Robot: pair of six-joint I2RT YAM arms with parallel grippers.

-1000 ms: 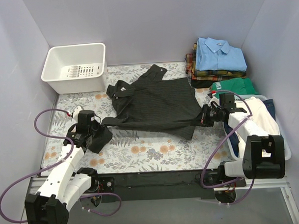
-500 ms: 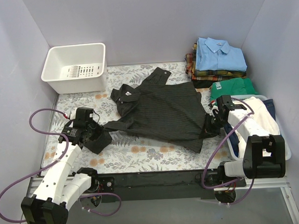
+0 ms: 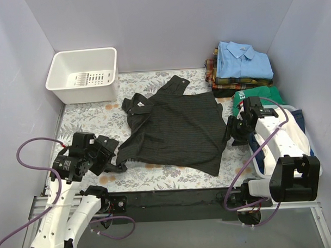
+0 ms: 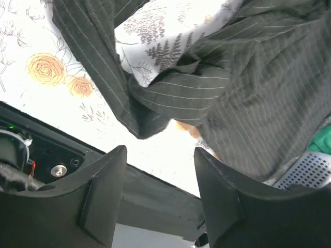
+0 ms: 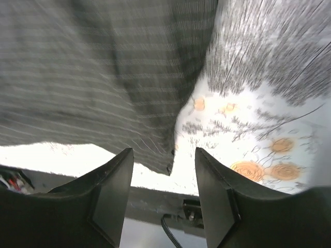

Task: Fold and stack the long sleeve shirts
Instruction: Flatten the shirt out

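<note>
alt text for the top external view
A black pinstriped shirt lies spread on a floral table, the open left gripper by its sleeve and the open right gripper by its opposite edge. A white bin and folded shirts sit behind.

The left arm (image 3: 60, 212) rises from its base at the near left and leans forward. Its wrist is bent so that the left gripper (image 3: 111, 156) is raised and points to the right, toward the middle, and its two dark fingers (image 4: 103, 199) stand well apart. The right arm (image 3: 280, 143) reaches forward from its base at the near right and turns its wrist inward, so the right gripper (image 3: 235, 133) points left and downward, its jaws likewise spread wide.
</note>
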